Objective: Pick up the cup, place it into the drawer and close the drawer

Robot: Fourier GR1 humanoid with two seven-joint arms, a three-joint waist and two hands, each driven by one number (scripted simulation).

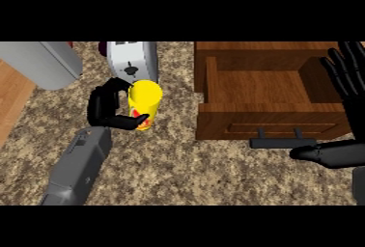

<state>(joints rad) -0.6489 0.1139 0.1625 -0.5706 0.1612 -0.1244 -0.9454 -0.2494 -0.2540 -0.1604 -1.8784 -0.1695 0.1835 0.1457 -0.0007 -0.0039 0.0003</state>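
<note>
Fingers (107, 96) and thumb of the left hand (105, 107) are curled around the yellow cup (145, 102), which stands upright on the speckled counter (178, 169) just in front of the toaster (132, 60). Right hand (342, 120) rests at the right edge, fingers straight and apart, beside the open wooden drawer (271, 87). I judge this as the picking step; next the cup must be lifted and carried right, over the drawer front.
</note>
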